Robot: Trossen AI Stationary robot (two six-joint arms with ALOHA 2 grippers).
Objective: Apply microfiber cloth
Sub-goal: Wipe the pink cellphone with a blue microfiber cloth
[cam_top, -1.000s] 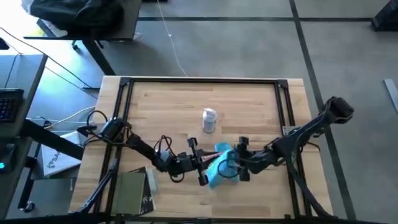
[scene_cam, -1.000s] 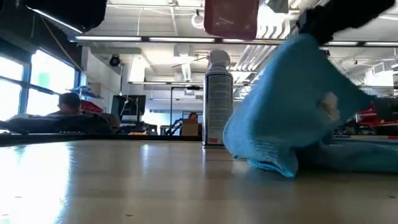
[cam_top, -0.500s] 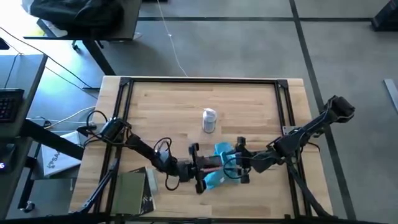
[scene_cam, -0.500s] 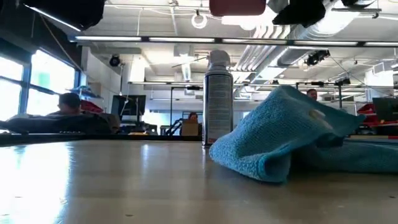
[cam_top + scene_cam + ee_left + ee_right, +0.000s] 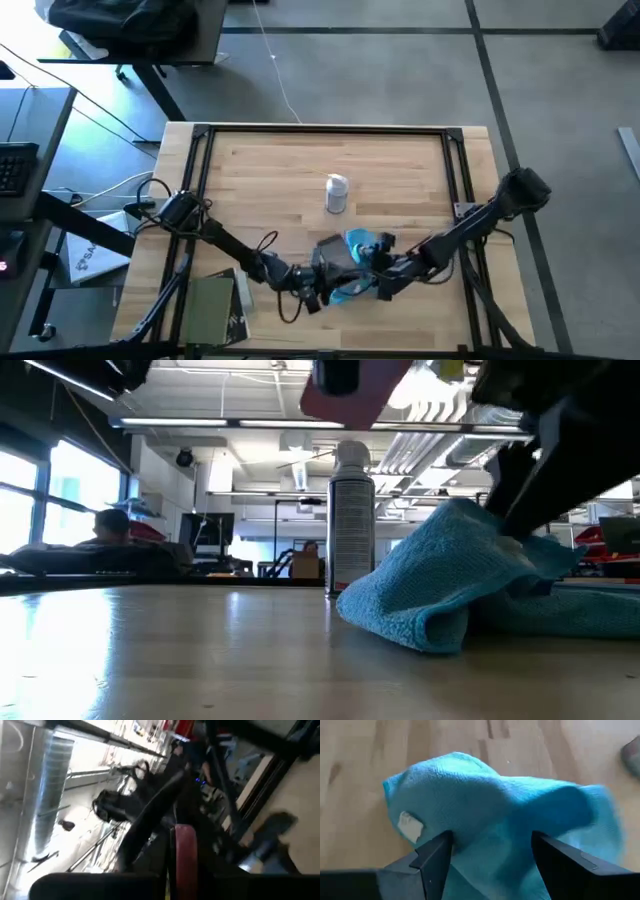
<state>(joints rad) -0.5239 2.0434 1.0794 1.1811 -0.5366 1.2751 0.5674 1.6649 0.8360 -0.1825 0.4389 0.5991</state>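
Dropped within the last second from a lifted drape to a crumpled heap near the tabletop's front edge, microfiber cloth (image 5: 352, 262) now straddled by right gripper (image 5: 487, 851), fingers wide, likely regrasping; left gripper (image 5: 322, 268) overhead, clamping a pink object (image 5: 352, 388).

A wooden table (image 5: 260, 160) carries several things, among them a crumpled microfiber cloth (image 5: 460, 585); a white bottle (image 5: 336, 193), upright.
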